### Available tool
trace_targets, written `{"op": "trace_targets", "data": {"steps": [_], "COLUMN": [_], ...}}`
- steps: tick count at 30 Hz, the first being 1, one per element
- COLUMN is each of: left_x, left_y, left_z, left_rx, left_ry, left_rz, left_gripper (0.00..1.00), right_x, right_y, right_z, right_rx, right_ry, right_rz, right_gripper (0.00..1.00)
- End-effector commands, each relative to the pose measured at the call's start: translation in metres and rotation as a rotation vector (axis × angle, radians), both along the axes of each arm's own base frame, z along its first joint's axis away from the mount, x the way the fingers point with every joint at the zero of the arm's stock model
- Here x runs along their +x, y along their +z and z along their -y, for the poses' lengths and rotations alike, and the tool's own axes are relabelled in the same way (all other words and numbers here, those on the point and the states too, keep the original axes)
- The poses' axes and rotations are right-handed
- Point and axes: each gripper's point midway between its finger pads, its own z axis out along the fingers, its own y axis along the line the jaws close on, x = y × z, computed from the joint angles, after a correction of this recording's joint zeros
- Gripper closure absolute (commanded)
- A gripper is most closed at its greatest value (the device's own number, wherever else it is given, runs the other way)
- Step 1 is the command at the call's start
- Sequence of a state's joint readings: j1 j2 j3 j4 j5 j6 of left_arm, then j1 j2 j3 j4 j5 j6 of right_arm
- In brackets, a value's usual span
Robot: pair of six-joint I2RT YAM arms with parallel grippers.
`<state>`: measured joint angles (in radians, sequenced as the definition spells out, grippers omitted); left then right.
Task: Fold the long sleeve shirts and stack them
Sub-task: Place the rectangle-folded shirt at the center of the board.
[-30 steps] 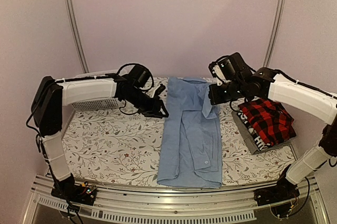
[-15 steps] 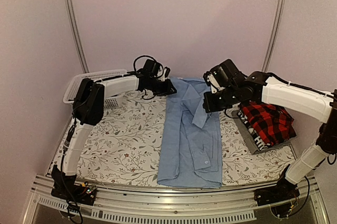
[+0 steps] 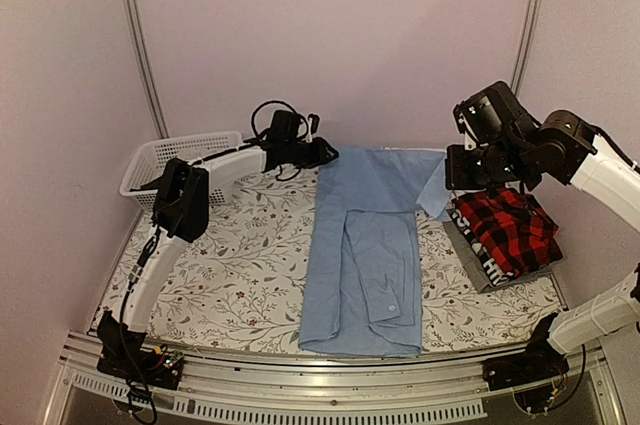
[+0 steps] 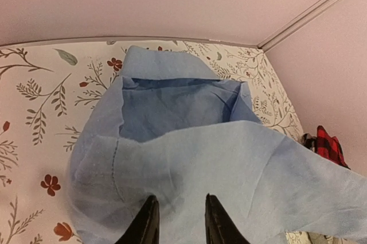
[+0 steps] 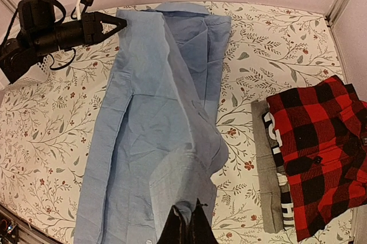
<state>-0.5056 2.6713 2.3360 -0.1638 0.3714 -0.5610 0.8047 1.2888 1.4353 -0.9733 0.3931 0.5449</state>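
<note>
The light blue shirt [image 3: 360, 265] lies lengthwise on the flowered table, with one part drawn up towards the right. My right gripper [image 3: 452, 181] hangs above the table beside the stack, shut on that lifted blue cloth [image 5: 183, 181]; its own view looks down past the gripper [image 5: 187, 208]. At the shirt's far left corner, my left gripper [image 3: 328, 153] points at the shirt, its jaws a little apart. Blue shirt cloth [image 4: 189, 146] is drawn up off the table in front of its tips [image 4: 179, 209], rising towards my right gripper. The red-and-black plaid shirt [image 3: 510, 230] sits folded on the grey lettered shirt [image 3: 468, 245] at the right.
A white lattice basket [image 3: 160, 157] stands at the back left, behind the left arm. A metal rail [image 3: 320, 385] runs along the near table edge. The pink walls close in at the back and both sides.
My right gripper has risen and swung right, pulling the blue cloth out towards the stack. The left arm has reached to the back and now stays at the shirt's far left corner.
</note>
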Motion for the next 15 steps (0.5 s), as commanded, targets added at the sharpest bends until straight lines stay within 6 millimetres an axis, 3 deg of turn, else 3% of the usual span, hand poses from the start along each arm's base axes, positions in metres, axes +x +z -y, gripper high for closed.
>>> {"op": "trace_targets", "data": {"steps": [1,6,10,15], "left_x": [0.009,0.019,0.022,0.025], "left_y": [-0.021,-0.036,-0.032,-0.040], "left_z": [0.005,0.007,0.013,0.014], "left_rx": [-0.048,-0.119,-0.204,-0.248], "left_ry": [0.021,0.052,0.039,0.050], "left_rz": [-0.018,-0.052,-0.044,-0.072], "left_gripper": [0.72,0.72,0.69,0.64], "right_x": [-0.009,-0.014,-0.020,-0.021], "right_y": [0.016,0.028,0.039,0.029], "right_z": [0.023,0.033,0.043,0.041], "right_rx": [-0.031,-0.036,-0.033,-0.037], "right_ry": [-0.068,-0.089,-0.111,-0.109], "right_rz": [0.014,0.019,0.032,0.007], "right_gripper": [1.00,1.00,1.00,1.00]}}
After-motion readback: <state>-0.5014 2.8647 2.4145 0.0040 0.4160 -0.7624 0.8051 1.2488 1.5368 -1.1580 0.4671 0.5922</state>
